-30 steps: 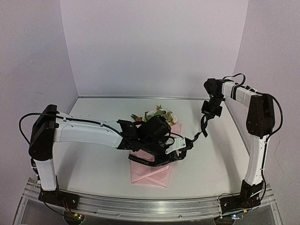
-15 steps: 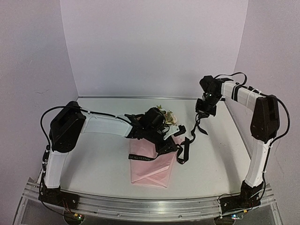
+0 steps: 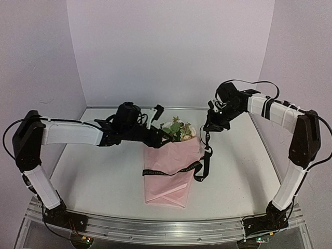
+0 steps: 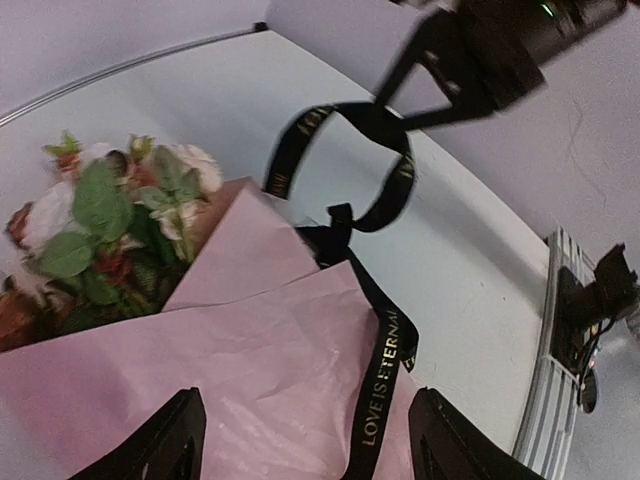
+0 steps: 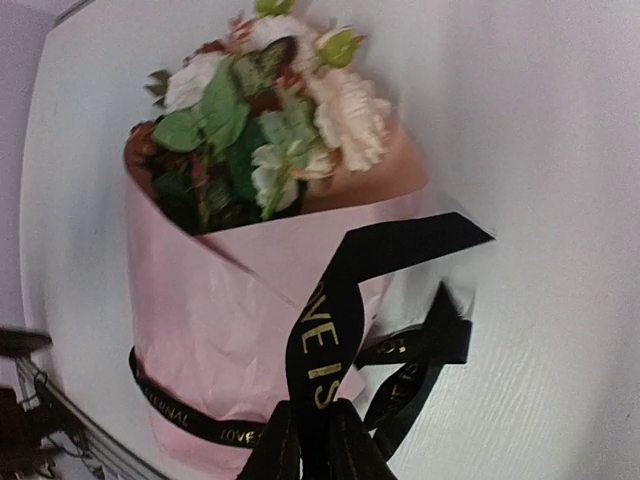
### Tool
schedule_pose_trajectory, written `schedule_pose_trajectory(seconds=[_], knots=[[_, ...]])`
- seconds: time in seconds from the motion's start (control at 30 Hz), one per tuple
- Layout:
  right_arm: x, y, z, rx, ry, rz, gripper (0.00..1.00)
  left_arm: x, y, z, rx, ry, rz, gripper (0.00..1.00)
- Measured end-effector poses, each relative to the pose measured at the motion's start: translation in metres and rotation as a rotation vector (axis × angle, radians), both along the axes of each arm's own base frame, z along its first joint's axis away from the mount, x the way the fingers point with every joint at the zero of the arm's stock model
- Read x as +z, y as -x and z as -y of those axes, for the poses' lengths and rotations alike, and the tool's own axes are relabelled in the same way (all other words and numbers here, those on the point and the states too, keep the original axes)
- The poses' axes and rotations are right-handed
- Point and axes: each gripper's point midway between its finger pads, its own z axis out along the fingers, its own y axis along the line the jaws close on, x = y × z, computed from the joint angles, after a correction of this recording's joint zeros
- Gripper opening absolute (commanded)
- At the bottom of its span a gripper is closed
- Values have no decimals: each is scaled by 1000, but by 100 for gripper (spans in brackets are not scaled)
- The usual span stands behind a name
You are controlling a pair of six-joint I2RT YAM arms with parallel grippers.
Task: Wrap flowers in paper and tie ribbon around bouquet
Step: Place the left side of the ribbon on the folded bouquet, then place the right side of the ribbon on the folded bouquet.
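The right fingers [image 5: 280, 458] pinch the ribbon [image 5: 320, 350], with the bouquet [image 3: 171, 166] on the worktop [image 3: 104, 176] below them. The left fingers [image 4: 165, 445] are spread, empty, over the paper [image 4: 250, 350]. A slow, steady pull should snug the knot.

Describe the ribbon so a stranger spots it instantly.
On the table lies a pink paper cone of roses. The ribbon bands its middle, then loops up to the right arm's fingers. Unlike the round black cables, it is flat with gold lettering.
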Motion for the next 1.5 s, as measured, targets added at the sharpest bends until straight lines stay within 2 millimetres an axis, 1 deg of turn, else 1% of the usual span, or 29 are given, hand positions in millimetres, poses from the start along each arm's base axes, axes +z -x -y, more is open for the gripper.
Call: schedule_pose_trajectory(seconds=[0.07,0.13,0.2,0.3,0.33,0.4,0.5,0.53,0.6,0.67,0.73,0.8,0.83,0.9,0.93,1.0,1.1,1.2,1.23,1.33,1.4,1.5], knots=[[11,16,-20,76,-52,17,15,9,-9,-27,89,35,-35,67],[21,40,-41,169,-104,31,18,3,-16,-50,162,43,-86,66],[26,69,-62,270,-144,26,26,-13,-17,-64,203,19,-139,64],[25,106,-84,403,-178,-12,42,-48,-5,-78,220,-61,-225,62],[22,116,-88,438,-178,-33,49,-57,0,-81,220,-88,-248,62],[11,130,-86,476,-159,-89,63,-70,5,-85,221,-133,-280,62],[-4,137,-75,480,-104,-146,75,-83,10,-89,222,-178,-313,62],[-8,139,-71,475,-84,-160,76,-86,11,-90,222,-187,-319,61],[-11,139,-65,455,-49,-175,77,-88,12,-91,220,-199,-324,60],[-11,135,-63,420,-11,-183,76,-89,13,-91,214,-208,-324,58],[-11,127,-66,393,33,-175,74,-89,14,-91,210,-212,-321,55],[-12,120,-76,382,75,-151,73,-90,15,-92,206,-218,-323,55],[-16,119,-81,382,97,-143,73,-91,15,-92,205,-220,-326,55],[-26,119,-81,369,155,-133,71,-91,17,-92,199,-220,-334,55],[-34,121,-77,361,191,-130,70,-91,18,-91,194,-217,-337,55],[-52,125,-64,345,257,-126,68,-90,19,-90,190,-213,-342,55],[-84,135,-29,305,369,-156,64,-83,16,-85,182,-195,-344,53],[-108,137,0,239,427,-192,60,-73,9,-76,173,-169,-336,53],[-113,135,6,209,431,-201,59,-72,8,-74,171,-164,-339,53],[-120,126,16,128,424,-208,53,-74,8,-72,170,-162,-353,52],[-120,118,15,89,407,-196,51,-77,8,-72,171,-165,-359,52],[-127,111,9,57,394,-191,47,-79,8,-71,170,-168,-365,52]])
